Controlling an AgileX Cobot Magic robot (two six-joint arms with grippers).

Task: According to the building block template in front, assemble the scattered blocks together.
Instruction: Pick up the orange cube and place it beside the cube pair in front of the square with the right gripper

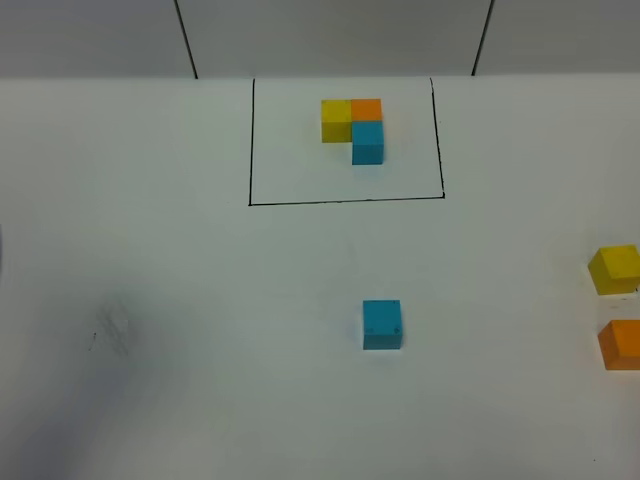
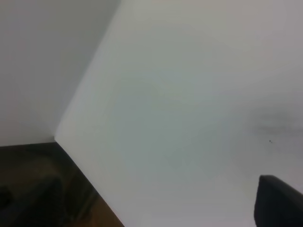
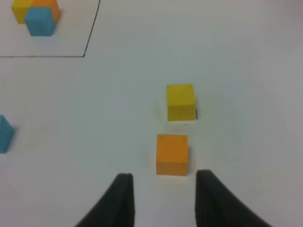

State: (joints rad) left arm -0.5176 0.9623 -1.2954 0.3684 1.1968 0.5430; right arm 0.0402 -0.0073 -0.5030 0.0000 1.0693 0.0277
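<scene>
Orange block (image 3: 172,154) just ahead of right hand (image 3: 164,178); fingers (image 3: 124,201) narrowly apart, empty.

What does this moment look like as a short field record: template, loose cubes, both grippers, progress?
template: yellow, orange and blue cubes in an L, inside the black frame
light blue cube: alone, mid-table, outside the frame
yellow cube: right edge of the high view
orange cube: beside the yellow cube, not touching it
right gripper: jaws apart, empty, just short of the orange cube
left gripper: both dark fingers in view, wide apart
progress: no loose cubes joined yet
</scene>
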